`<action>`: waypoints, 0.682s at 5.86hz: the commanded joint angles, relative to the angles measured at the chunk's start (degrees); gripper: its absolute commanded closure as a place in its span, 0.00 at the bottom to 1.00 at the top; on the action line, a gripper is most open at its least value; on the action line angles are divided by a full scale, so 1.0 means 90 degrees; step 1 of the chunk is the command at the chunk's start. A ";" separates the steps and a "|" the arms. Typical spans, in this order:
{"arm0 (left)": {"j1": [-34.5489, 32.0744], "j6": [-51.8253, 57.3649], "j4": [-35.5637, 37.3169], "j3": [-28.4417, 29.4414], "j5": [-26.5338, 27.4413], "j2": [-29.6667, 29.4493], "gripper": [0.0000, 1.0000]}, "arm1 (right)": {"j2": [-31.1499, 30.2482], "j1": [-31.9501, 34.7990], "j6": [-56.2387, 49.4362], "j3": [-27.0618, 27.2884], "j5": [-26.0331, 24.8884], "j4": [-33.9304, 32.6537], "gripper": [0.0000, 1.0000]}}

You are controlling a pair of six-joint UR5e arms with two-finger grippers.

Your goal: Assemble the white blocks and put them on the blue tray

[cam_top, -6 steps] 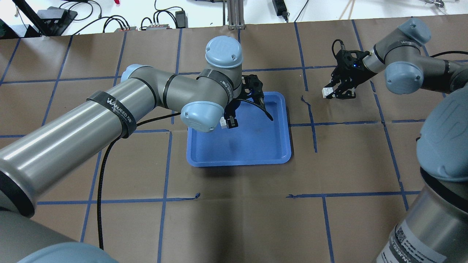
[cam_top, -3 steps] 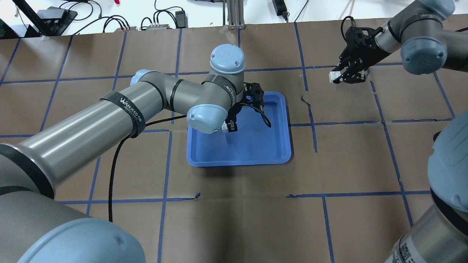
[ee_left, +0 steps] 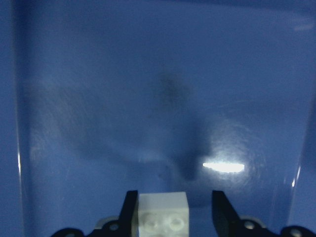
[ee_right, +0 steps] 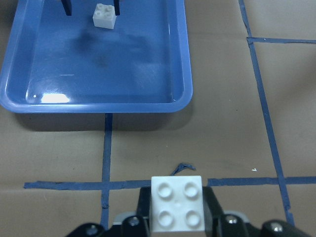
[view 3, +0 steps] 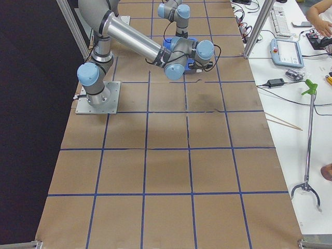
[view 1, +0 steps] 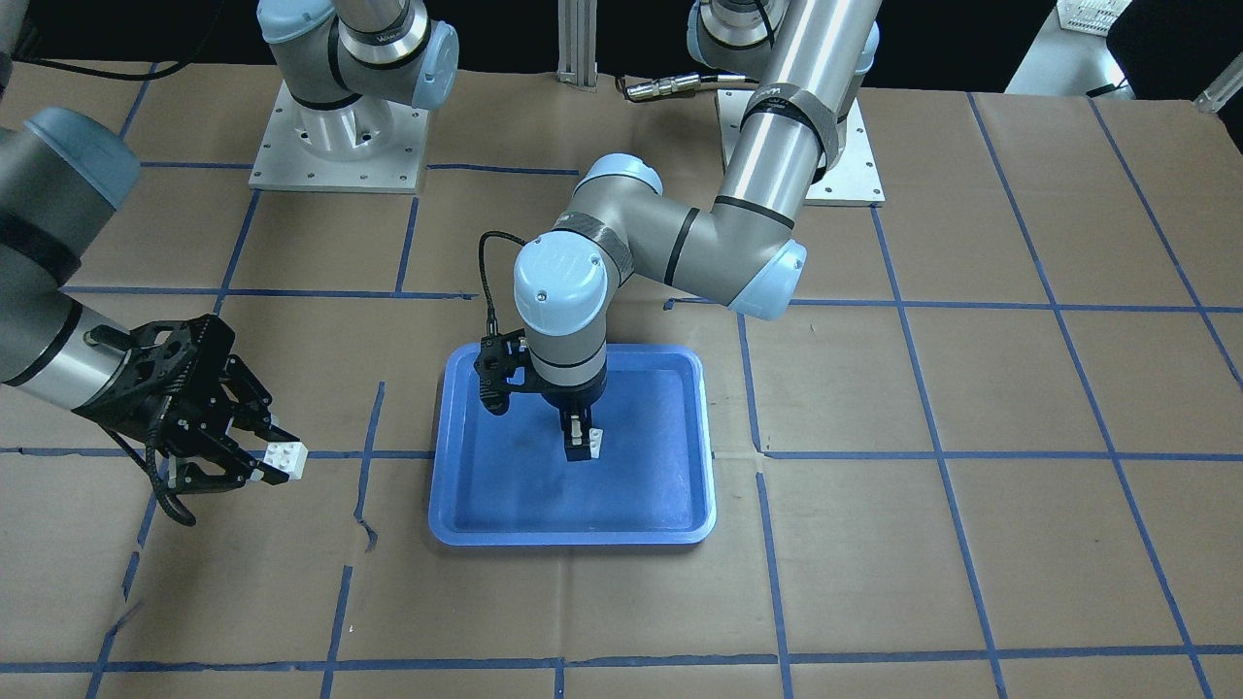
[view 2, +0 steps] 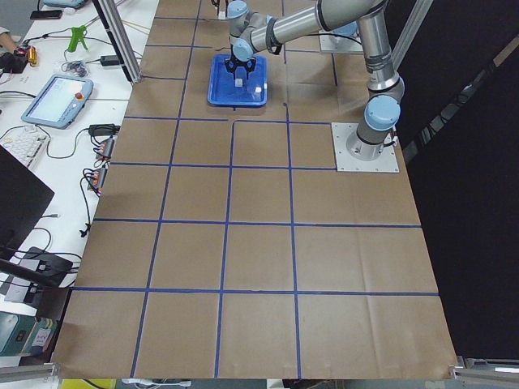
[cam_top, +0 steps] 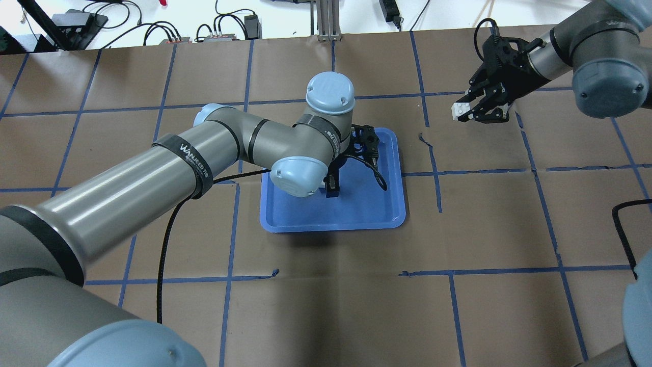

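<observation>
Though overhead hides the tray block (ee_right: pixel 105 15), left gripper (ee_left: pixel 174 198) seems apart; right gripper (view 1: pixel 260 456) clamps second block (ee_right: pixel 177 210).

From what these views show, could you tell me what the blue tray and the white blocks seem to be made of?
The blue tray looks like glossy moulded plastic: lamp glare reflects off its floor. The white blocks, the held one and the other in the tray, look like hard plastic, matte, with crisp moulded studs.
</observation>
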 commanded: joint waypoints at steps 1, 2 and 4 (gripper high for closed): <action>-0.0012 -0.0015 -0.0044 0.0007 0.0021 0.0129 0.02 | -0.0062 0.0004 0.0003 0.0082 0.0027 0.0002 0.82; 0.0008 -0.0073 -0.0277 0.0162 0.0050 0.0391 0.02 | -0.0062 0.0004 0.0003 0.0082 0.0017 0.0011 0.82; 0.0503 -0.0743 -0.1269 0.0192 -0.0124 0.1326 0.02 | -0.0081 0.0013 0.0032 0.0121 0.0017 0.0041 0.81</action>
